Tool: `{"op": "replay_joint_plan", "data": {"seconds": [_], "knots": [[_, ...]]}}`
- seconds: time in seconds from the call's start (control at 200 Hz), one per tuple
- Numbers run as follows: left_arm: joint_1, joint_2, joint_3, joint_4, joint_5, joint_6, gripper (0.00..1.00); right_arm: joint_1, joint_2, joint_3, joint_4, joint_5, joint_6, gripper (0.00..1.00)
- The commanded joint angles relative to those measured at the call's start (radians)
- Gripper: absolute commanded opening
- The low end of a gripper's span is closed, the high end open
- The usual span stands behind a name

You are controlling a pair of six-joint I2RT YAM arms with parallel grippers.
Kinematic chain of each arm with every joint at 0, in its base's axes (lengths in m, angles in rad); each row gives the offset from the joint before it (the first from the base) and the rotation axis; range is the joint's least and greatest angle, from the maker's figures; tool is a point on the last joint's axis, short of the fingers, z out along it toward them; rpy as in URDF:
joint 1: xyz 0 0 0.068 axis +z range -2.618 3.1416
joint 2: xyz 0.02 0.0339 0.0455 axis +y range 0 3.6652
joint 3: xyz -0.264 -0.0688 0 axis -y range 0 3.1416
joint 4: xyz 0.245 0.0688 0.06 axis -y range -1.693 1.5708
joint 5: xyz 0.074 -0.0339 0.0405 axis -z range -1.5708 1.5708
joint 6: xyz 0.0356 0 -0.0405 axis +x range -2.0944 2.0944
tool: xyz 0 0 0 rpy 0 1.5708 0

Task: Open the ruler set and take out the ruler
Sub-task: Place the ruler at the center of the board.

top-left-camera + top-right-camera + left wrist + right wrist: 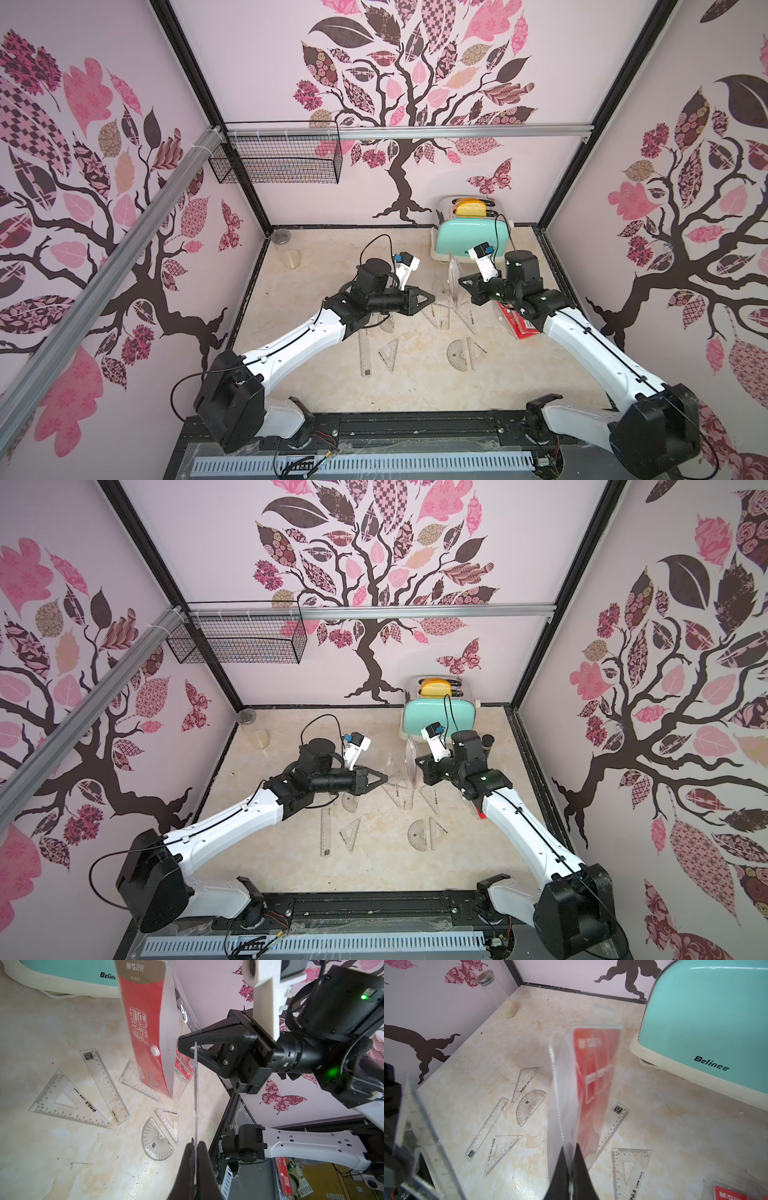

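So, quick read on this one. The right gripper is clamped on one edge of the ruler set, the clear pouch with the red card inside, and holds it standing upright. In both top views the pouch sits right of centre, just in front of the mint toaster. I can't tell whether its bottom edge touches the table. My guess on the upright hold: it keeps the pouch braced so the other arm has something steady to pull against.

The left gripper is clenched on a thin clear ruler piece. The left wrist view shows it dead edge-on. In the right wrist view it's blurry, but it looks like a set square with a cut-out. In the top views that gripper sits near centre frame, close to the pouch but apart from it. So I'd say the piece is already out of the sleeve.

A straight ruler, a big set square and a protractor lie flat on the table with a few more pieces, lower centre in the top views. That seems to be the drop zone. A second red pack lies under the right arm.

Next up is probably laying the held piece down with the rest. It's slick thin plastic pinched at one small spot, so it could swivel.
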Motion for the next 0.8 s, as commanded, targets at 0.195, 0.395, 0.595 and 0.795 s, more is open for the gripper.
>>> {"op": "replay_joint_plan", "data": {"seconds": [0.195,0.395,0.595,0.795], "knots": [[0.004,0.032,-0.077,-0.044,0.111,0.047,0.00,0.002,-0.037,-0.022,-0.005,0.041,0.001,0.00],[0.001,0.106,-0.169,0.024,0.213,0.027,0.00,0.002,-0.062,-0.032,-0.030,0.061,-0.011,0.00],[-0.001,0.163,-0.222,-0.001,0.237,0.056,0.00,0.002,-0.081,-0.050,-0.042,0.075,-0.017,0.00],[-0.005,0.288,-0.230,0.061,0.288,0.042,0.00,0.002,-0.088,-0.064,-0.041,0.073,-0.019,0.00]]}}
